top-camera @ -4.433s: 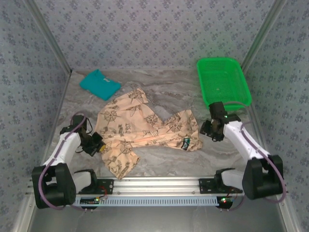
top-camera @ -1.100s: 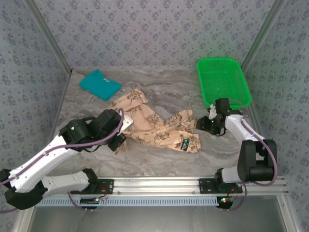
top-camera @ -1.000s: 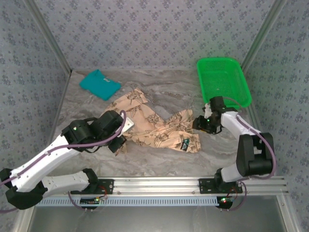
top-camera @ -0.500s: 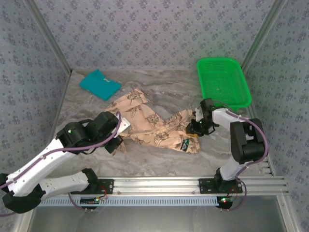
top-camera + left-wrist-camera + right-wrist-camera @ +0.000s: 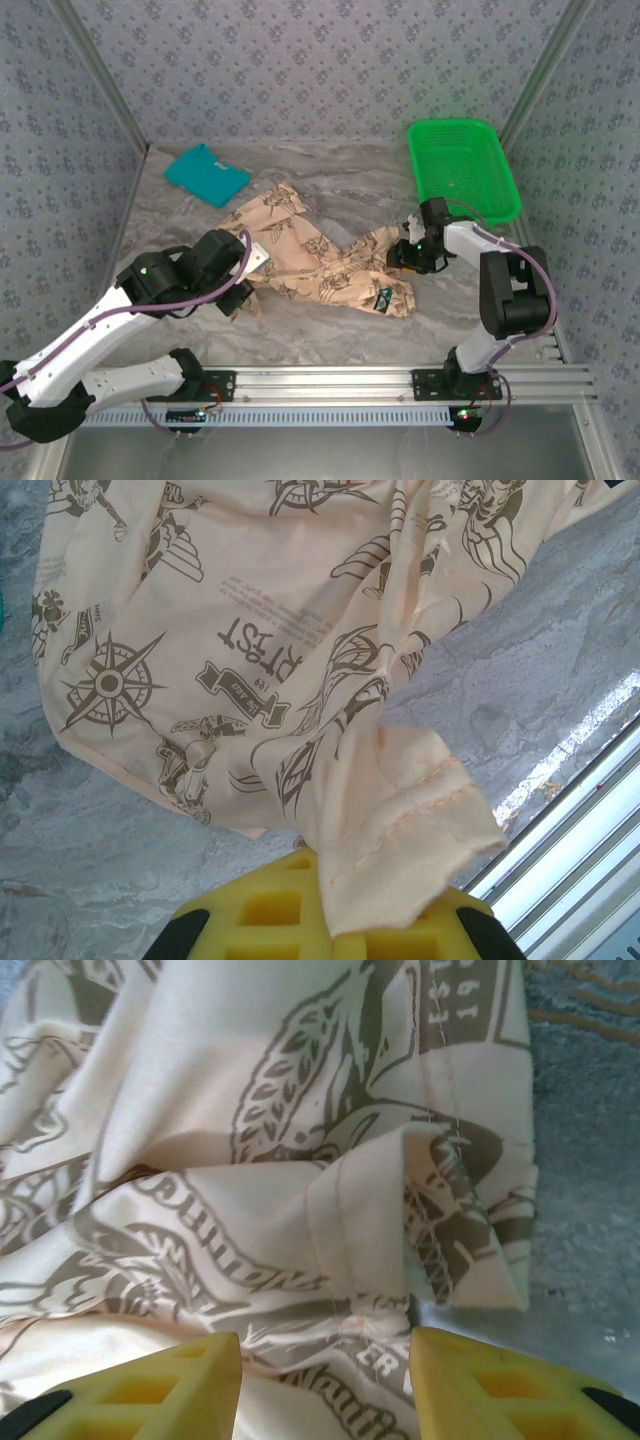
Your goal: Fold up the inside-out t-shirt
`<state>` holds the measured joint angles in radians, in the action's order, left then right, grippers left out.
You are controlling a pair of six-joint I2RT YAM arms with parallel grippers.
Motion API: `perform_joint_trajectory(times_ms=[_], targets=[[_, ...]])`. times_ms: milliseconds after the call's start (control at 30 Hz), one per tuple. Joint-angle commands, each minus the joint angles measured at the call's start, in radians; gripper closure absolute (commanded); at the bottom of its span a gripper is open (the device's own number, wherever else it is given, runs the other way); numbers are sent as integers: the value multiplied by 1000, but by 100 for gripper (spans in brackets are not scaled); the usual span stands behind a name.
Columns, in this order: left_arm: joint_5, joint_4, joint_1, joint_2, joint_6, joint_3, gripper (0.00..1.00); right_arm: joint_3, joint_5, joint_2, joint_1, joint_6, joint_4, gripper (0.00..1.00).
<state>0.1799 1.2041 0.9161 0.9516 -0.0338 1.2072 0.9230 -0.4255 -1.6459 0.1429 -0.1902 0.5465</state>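
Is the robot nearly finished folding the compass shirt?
Not nearly. Done: no neat fold shows; the t-shirt lies bunched and wrinkly on the table. In hand: the left gripper pinches a hemmed corner, and the right gripper sits open over the other end. Left: probably flattening it, then all the folding.

Right gripper, jaws apart, printed t-shirt between them, grey table beside
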Motion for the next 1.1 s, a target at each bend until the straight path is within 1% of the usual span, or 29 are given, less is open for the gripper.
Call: perform_joint_trajectory(times_ms=[0, 100, 133, 167, 233, 300, 367, 400, 467, 567, 633, 733, 833, 900, 1000, 1067], targets=[[10, 3, -8, -8, 19, 6, 100, 19, 25, -38, 7, 28, -31, 50], [13, 2, -8, -10, 17, 6, 100, 14, 4, -57, 8, 29, -55, 51], [13, 2, -8, -10, 17, 6, 100, 10, -18, -60, 10, 25, -63, 54], [15, 2, -9, -9, 17, 6, 100, 8, -38, -61, 11, 27, -70, 60], [16, 5, -11, -9, 18, 9, 100, 2, -55, -52, 14, 26, -75, 76], [24, 10, -13, -9, 23, 16, 100, 2, -56, -22, 15, 25, -66, 89], [46, 21, -13, -12, 31, 26, 100, 4, -39, 24, 14, 23, -53, 98], [64, 27, -13, -13, 38, 34, 100, 7, -28, 52, 14, 21, -43, 100], [90, 35, -13, -16, 62, 52, 100, 19, -14, 110, 11, 15, -23, 100], [148, 41, -18, -15, 111, 94, 100, 63, 40, 208, 8, 11, 26, 100], [202, 35, -31, -11, 181, 136, 100, 105, 90, 275, 4, 5, 50, 100], [259, -6, -70, 3, 286, 212, 100, 176, 127, 352, -17, -6, 87, 100], [232, -58, -104, 27, 401, 292, 100, 257, 142, 403, -36, -3, 121, 100], [225, -111, -119, 54, 503, 351, 100, 339, 170, 423, -53, -8, 154, 100], [225, -186, -150, 107, 630, 453, 100, 436, 198, 454, -97, -71, 180, 100], [221, -187, -174, 149, 693, 538, 100, 500, 206, 488, -133, -114, 185, 100]])
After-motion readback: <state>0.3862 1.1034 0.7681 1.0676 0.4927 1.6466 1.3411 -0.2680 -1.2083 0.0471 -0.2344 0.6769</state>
